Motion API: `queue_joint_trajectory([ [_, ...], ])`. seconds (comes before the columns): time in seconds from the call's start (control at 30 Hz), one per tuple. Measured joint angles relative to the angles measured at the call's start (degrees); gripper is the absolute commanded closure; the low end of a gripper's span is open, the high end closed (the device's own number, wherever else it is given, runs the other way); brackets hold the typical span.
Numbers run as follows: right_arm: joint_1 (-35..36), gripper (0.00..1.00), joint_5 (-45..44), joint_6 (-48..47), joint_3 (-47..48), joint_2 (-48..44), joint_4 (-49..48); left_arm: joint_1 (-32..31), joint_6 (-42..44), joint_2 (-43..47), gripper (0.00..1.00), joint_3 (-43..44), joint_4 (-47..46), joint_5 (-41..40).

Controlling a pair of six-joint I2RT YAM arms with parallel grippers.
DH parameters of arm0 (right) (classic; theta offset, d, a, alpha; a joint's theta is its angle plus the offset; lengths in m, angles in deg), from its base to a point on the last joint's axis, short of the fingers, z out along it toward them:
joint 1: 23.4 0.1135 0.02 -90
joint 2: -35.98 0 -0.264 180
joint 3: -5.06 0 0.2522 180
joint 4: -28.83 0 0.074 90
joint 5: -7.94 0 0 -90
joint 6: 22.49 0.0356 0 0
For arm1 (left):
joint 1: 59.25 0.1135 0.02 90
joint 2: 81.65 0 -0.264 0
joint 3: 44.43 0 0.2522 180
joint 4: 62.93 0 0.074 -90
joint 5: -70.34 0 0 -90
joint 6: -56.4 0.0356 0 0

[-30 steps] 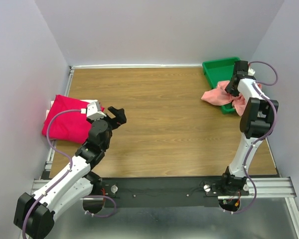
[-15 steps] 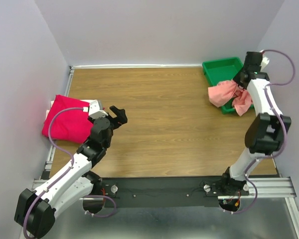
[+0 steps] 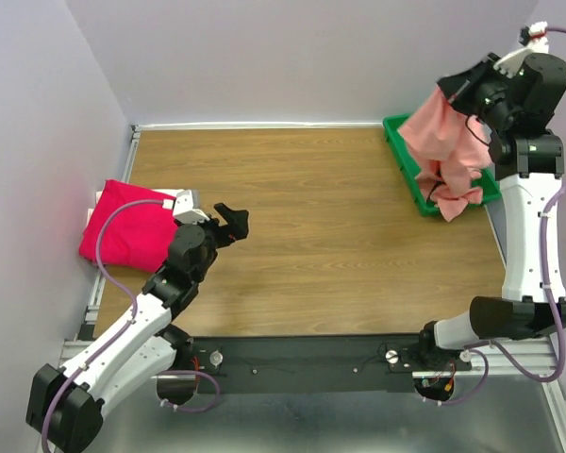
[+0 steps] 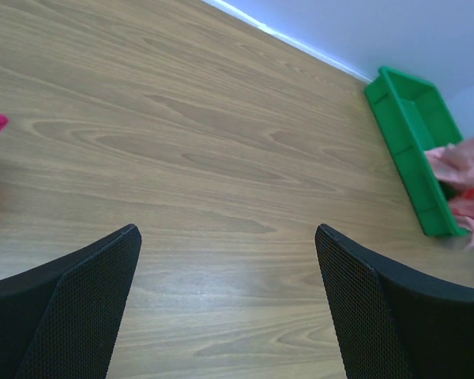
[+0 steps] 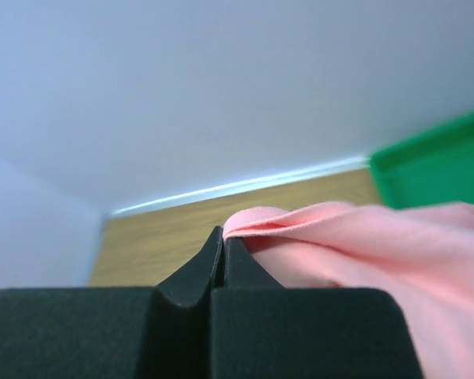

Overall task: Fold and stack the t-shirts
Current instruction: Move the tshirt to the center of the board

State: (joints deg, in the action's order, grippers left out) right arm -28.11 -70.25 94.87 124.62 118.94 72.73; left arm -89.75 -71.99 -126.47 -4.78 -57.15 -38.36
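Pale walls box in a wooden table [image 3: 340, 217], bare across its middle. Nearest, the left gripper [image 3: 233, 220] hovers with jaws spread wide, holding nothing. The magenta-red t-shirt [image 3: 123, 226] lies bundled flat at the table's left edge. Farther off, the right gripper [image 3: 449, 90] pinches a fold of the salmon t-shirt [image 3: 448, 142], which hangs limp above the green tray [image 4: 407, 150]. The cloth looks light and floppy, so a hem or shoulder corner should suit best. The tray rim and right wall crowd the drape; the centre offers spreading room.
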Motion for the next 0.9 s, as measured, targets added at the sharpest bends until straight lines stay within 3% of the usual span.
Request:
queue_joint_trajectory([
  [0.27,13.84,1.0,12.44,3.19,18.82,2.84,-0.11,0.0,-1.36,7.56,0.01,0.0,1.09,3.61],
  [0.4,17.53,1.0,16.61,5.55,27.02,6.08,-1.09,0.0,-2.21,10.97,0.01,0.07,3.08,3.58],
  [0.53,19.04,1.0,18.91,7.41,29.03,8.17,-1.75,0.0,-3.41,13.31,0.01,0.74,6.1,3.52],
  [0.67,19.08,0.99,17.07,7.52,20.76,5.97,-2.03,0.0,-4.61,13.92,0.01,1.46,8.63,2.91],
  [0.9,19.23,0.94,-1.97,6.95,-12.41,-3.26,-3.72,0.0,-5.84,10.71,0.01,1.75,11.15,2.86],
])
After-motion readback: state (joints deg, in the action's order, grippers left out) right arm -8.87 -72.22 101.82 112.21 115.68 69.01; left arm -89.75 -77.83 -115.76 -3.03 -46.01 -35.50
